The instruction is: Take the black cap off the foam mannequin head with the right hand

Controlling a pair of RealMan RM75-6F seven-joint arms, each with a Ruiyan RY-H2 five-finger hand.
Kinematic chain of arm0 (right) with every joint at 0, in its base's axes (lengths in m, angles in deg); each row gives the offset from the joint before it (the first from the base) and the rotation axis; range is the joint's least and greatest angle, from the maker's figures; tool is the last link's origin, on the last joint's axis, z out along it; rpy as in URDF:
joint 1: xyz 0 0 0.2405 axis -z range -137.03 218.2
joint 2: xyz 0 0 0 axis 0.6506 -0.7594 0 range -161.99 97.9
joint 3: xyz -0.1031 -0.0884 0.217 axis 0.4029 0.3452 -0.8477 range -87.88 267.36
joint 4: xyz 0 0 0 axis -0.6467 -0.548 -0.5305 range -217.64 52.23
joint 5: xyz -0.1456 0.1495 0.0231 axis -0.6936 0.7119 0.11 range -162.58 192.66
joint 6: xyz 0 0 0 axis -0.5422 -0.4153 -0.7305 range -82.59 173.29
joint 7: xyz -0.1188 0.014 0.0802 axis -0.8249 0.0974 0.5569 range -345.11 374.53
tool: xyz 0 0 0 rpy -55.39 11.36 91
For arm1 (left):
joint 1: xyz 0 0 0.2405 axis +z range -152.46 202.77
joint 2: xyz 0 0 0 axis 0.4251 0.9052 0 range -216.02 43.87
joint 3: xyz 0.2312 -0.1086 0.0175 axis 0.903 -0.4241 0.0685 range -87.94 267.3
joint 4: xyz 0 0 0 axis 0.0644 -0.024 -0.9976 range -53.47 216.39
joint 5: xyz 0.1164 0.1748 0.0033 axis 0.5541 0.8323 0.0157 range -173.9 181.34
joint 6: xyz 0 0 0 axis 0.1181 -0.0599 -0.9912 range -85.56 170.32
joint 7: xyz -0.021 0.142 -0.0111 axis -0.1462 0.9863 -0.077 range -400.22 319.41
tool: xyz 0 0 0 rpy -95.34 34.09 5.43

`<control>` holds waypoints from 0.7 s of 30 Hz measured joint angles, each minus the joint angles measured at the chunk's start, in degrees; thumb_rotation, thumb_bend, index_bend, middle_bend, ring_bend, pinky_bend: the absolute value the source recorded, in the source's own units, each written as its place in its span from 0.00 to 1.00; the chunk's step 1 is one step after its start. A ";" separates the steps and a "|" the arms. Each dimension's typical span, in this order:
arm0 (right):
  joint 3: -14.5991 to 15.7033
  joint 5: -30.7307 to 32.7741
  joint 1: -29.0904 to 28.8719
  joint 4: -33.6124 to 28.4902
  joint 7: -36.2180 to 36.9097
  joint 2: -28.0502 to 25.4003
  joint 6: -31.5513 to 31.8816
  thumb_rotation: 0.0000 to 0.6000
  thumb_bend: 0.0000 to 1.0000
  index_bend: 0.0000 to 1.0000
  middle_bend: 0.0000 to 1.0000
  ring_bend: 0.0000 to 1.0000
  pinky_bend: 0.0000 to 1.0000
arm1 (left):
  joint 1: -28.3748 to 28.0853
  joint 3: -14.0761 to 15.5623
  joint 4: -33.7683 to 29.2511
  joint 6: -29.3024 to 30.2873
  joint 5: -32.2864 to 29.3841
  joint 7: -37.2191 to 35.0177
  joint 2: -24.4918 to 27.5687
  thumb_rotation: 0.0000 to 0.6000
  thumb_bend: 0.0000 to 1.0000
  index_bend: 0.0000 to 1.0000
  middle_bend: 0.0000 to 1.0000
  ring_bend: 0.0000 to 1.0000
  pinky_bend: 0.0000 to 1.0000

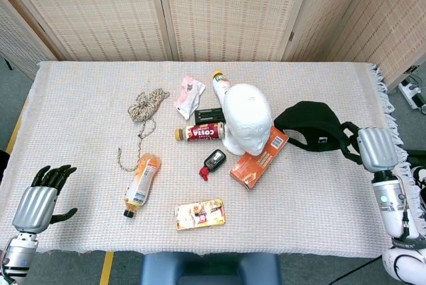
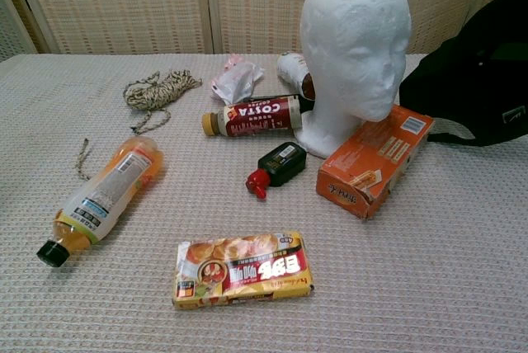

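Only the head view shows the hands. The right hand point(image 1: 375, 149) sits at the right edge of the table point(image 1: 80, 92), gripping the black cap point(image 1: 314, 127) by its right side; the fingers look curled into the fabric, though they are dark against it and hard to separate. The cap is off the foam mannequin head point(image 1: 246, 117) and hangs just right of it, near the orange box point(image 1: 260, 158) without clearly touching it. The left hand point(image 1: 40, 200) hovers at the near left corner, fingers spread and holding nothing.

The chest view misses both hands (the cap runs out of its right edge) but shows the bare head upright, its base against the far end of the orange box.

Left of the head lie a Costa bottle point(image 2: 254, 115), a small red-capped black bottle point(image 2: 275, 167), a crumpled wrapper point(image 2: 235, 79) and a coil of rope point(image 2: 157, 89). Nearer are an orange drink bottle point(image 2: 103, 196) on its side and a yellow snack packet point(image 2: 242, 270).
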 measured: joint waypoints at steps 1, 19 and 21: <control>0.28 -0.02 0.05 -0.15 -0.61 -0.07 -0.34 1.00 0.83 0.54 0.93 0.97 1.00 | -0.04 0.02 0.00 -0.04 0.04 0.00 -0.05 1.00 0.05 0.19 0.18 0.19 0.13; 2.16 2.68 -0.13 -4.41 -4.57 -0.58 -5.36 0.90 0.00 0.00 0.20 0.17 0.34 | 0.65 0.10 -0.36 0.92 -0.24 -0.07 0.54 1.00 0.05 0.19 0.18 0.19 0.13; 2.36 1.64 0.80 -4.85 -4.28 -1.01 -3.26 0.90 0.00 0.01 0.22 0.19 0.35 | 0.68 0.09 -0.35 0.96 -0.28 -0.07 0.54 1.00 0.05 0.19 0.18 0.19 0.13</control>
